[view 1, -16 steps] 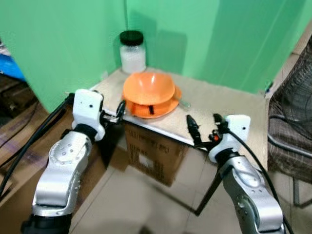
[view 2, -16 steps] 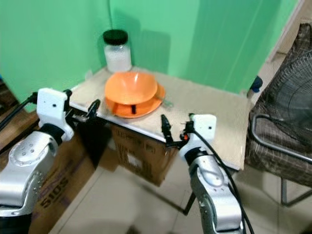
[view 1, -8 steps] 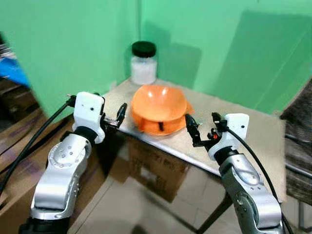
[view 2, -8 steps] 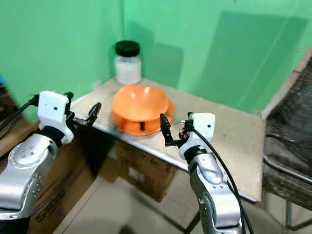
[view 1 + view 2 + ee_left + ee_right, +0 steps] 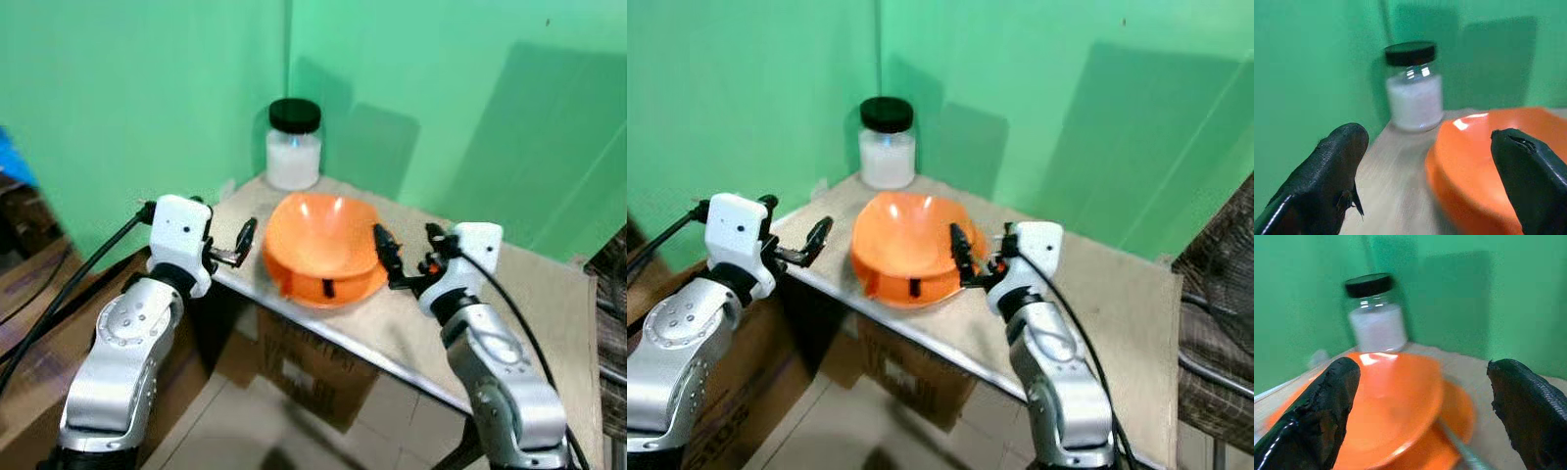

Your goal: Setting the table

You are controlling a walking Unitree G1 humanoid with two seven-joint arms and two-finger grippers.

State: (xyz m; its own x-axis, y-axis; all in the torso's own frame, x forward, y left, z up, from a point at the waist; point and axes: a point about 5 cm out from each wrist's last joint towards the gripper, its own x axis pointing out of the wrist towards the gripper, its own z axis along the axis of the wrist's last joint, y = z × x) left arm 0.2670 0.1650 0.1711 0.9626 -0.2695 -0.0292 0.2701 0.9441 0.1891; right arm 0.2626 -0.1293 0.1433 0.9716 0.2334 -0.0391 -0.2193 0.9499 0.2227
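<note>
Right gripper (image 5: 966,257): fingers spread, empty, poised just beside the bowl's right rim, probably lining up a grasp. Left gripper (image 5: 238,245): likewise parted and empty, at the tabletop's left edge, flanking the stack.

Tabletop (image 5: 529,294): beige, pushed into a green corner.

Orange bowl (image 5: 321,235): near the front-left edge, resting on an orange plate (image 5: 1454,411), likely stacked for carrying together.

Jar (image 5: 294,145): black lid, white contents, upright in the back corner, apart from the bowl.

Utensil handle (image 5: 1457,450): metal, lying on the plate beneath the bowl.
</note>
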